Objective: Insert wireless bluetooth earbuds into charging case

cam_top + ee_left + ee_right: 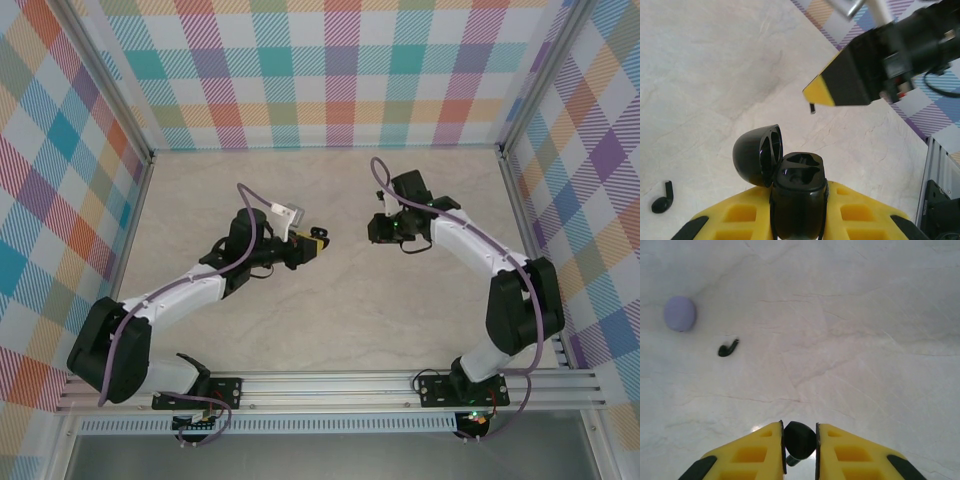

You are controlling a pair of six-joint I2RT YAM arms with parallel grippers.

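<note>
Left pincer (799, 222) is clamped on the glossy black plastic charging case (797, 175), its lid open toward ten o'clock and both wells looking empty. Right pincer (800, 442) pinches a tiny black comma-shaped earbud (800, 437) by its bulb. It's light, hard and slick, I'd say, so grip the head, stem free. A second black earbud (662, 199) lies on the pale marbled tabletop (715, 75), eight o'clock of the case.
</note>
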